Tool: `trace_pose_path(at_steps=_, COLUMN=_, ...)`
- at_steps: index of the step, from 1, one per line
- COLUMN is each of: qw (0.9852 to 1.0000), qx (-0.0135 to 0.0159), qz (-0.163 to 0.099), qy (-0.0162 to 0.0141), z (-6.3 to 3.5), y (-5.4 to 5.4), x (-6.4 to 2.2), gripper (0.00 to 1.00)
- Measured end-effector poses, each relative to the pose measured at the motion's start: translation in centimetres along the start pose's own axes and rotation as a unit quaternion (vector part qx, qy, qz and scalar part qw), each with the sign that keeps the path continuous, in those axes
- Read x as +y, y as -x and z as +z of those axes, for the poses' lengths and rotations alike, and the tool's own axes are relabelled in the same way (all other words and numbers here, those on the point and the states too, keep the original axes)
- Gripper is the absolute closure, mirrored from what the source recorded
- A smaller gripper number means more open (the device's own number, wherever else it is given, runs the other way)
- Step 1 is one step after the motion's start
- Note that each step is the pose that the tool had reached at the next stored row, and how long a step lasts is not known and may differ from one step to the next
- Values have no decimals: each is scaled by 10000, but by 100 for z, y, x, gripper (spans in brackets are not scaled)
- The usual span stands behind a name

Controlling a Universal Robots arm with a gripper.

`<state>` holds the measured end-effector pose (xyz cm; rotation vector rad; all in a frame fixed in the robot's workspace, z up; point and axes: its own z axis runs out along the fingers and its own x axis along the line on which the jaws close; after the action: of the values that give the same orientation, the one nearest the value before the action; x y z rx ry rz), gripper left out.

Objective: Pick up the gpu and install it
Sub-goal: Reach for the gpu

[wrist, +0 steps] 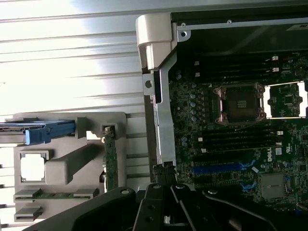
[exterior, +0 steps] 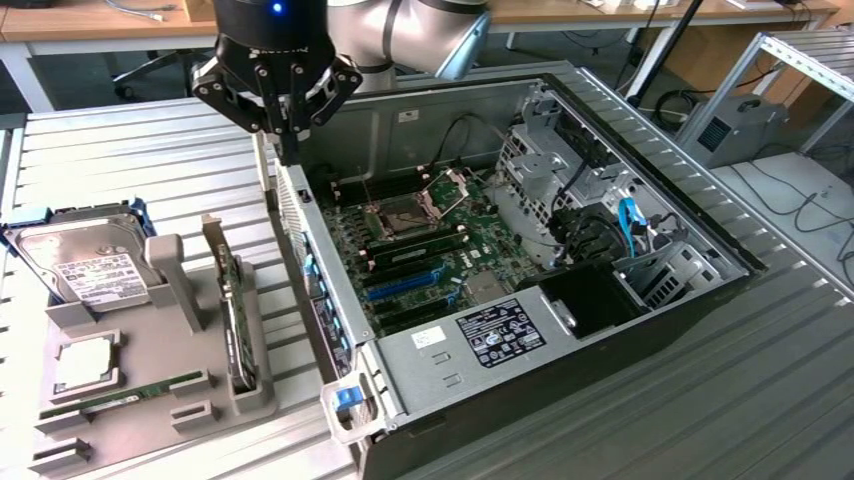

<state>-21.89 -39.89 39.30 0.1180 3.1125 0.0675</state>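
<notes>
The gpu (exterior: 236, 320) stands on its edge in a slot of the grey holder tray (exterior: 147, 420) at the exterior view's left, its silver bracket end pointing away. The wrist view sees the gpu (wrist: 110, 159) edge-on as a thin green-dark strip. My gripper (exterior: 288, 152) hangs above the rear wall of the open computer case (exterior: 334, 300), well apart from the card. Its fingers are shut with nothing between them. In the wrist view the gripper (wrist: 163, 171) points at the case's edge. Blue expansion slots (exterior: 400, 285) (wrist: 221, 168) lie bare on the motherboard.
On the tray also sit a silver hard drive (exterior: 87, 265) in a blue caddy (wrist: 45, 132), a processor chip (exterior: 87, 360) and a green memory stick (exterior: 127, 395). Inside the case are a drive cage (exterior: 547, 170), cables and a power supply (exterior: 501, 330). Ribbed metal tabletop (exterior: 694, 400) surrounds everything.
</notes>
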Motion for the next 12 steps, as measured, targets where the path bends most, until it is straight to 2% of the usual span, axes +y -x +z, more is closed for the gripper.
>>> trace_pose_path(at_steps=12, qw=10000, qx=0, qz=0, qy=0, z=1, y=-36, x=-3, gripper=89)
